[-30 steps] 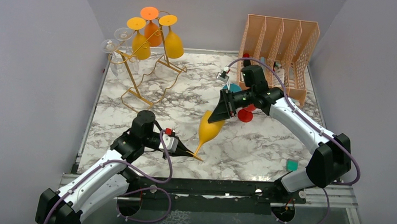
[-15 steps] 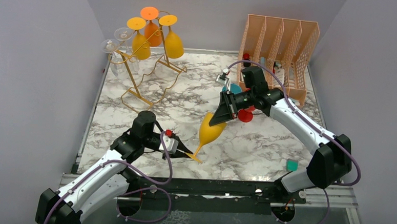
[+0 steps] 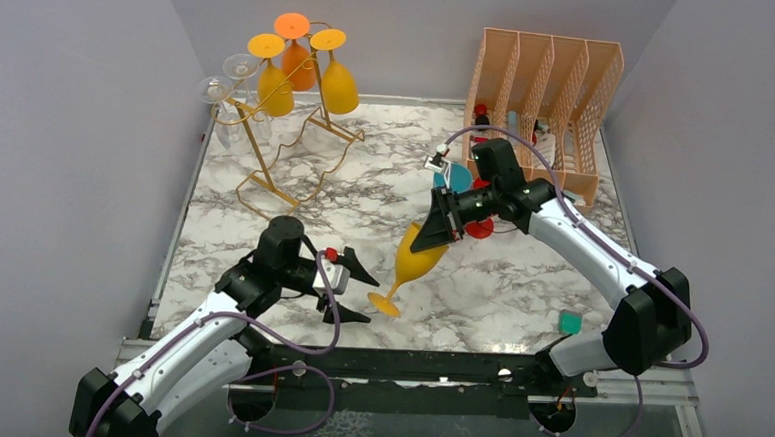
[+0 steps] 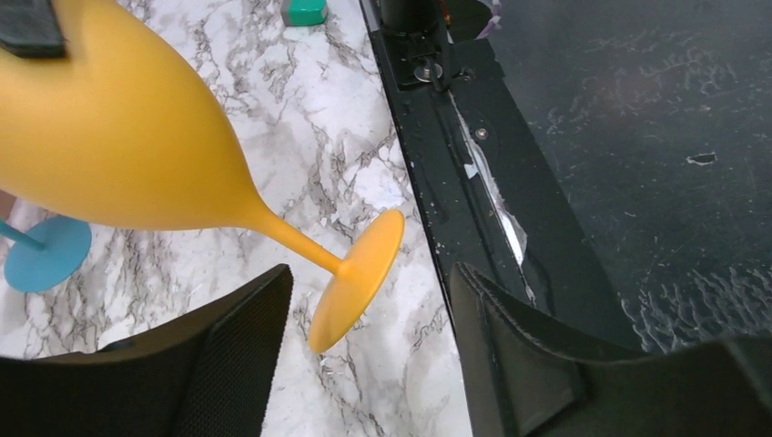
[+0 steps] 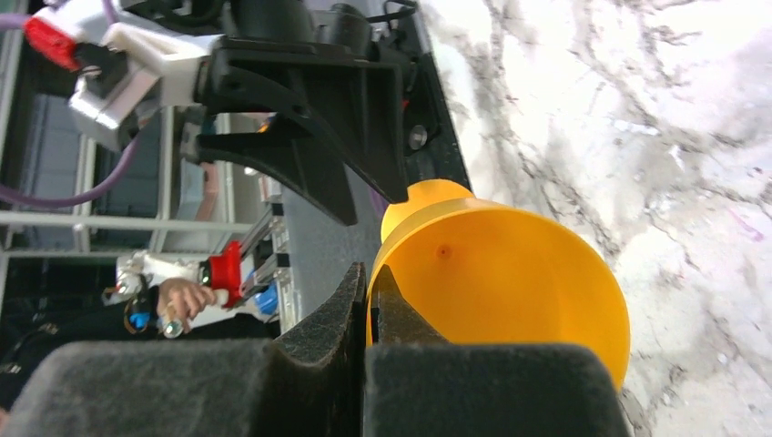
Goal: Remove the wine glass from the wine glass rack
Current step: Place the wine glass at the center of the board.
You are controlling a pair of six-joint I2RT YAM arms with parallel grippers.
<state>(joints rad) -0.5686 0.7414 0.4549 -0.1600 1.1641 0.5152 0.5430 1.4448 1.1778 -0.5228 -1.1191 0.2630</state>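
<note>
A yellow wine glass (image 3: 411,263) leans over the marble table, well clear of the gold wire wine glass rack (image 3: 266,162) at the back left. My right gripper (image 3: 428,239) is shut on the bowl's rim, one finger inside and one outside the wine glass (image 5: 510,282). The glass's foot (image 3: 386,305) is low by the table's front edge. My left gripper (image 3: 364,297) stands open around that foot without touching it. In the left wrist view the foot (image 4: 360,273) sits between the two black fingers (image 4: 228,355), apart from both.
Yellow (image 3: 275,87), orange (image 3: 297,59) and clear (image 3: 224,100) glasses hang on the rack. A peach lattice organiser (image 3: 546,87) stands at the back right. Teal (image 3: 456,174) and red (image 3: 479,225) glass feet lie under the right arm. A teal block (image 3: 569,321) sits front right.
My left gripper has opened and let go of the glass's foot. My right gripper has shut on the bowl's rim and shifted slightly forward, and the glass now stands more upright.
</note>
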